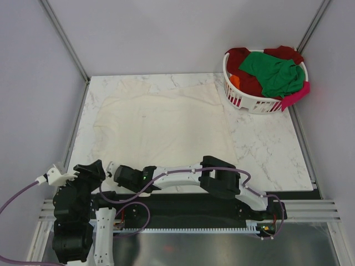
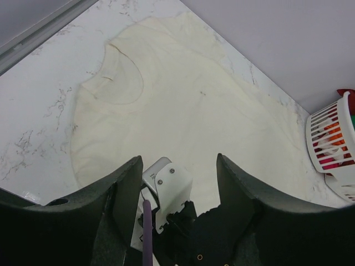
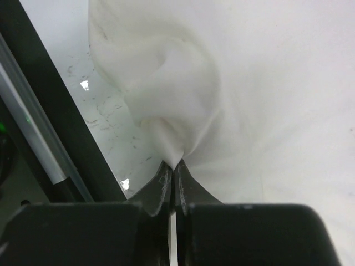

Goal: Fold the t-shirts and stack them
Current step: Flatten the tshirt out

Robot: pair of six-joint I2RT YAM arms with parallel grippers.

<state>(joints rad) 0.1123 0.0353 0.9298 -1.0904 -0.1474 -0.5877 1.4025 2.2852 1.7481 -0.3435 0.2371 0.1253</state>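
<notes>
**A:** From above, where is everything?

**B:** The cream t-shirt [image 1: 161, 119] lies spread on the table [image 1: 266, 149]. The green shirt [image 1: 272, 72] and a dark red shirt [image 1: 238, 58] sit piled in the basket [image 1: 244, 102] at the far right corner. The right gripper [image 1: 115, 170] reaches across to the cream t-shirt's near-left edge. The left gripper [image 1: 89, 169] hangs just beside it.

**A:** And the left wrist view?

**B:** Its fingers [image 2: 130, 177] stand wide apart and hold nothing, above the shirt's near edge. The collar [image 2: 119, 77] is off to the far left.

**A:** Right wrist?

**B:** The jaws are clenched on a small peak of cream fabric, and the cloth bunches up from the table around it.

**A:** So the fold is the step in hand. How should it be done well?

**B:** The pinch looks thin to me, so lift slowly and carry the edge low across the shirt. Have the left gripper take the other corner so the fold line runs straight. A yank could slip the cloth out.
</notes>
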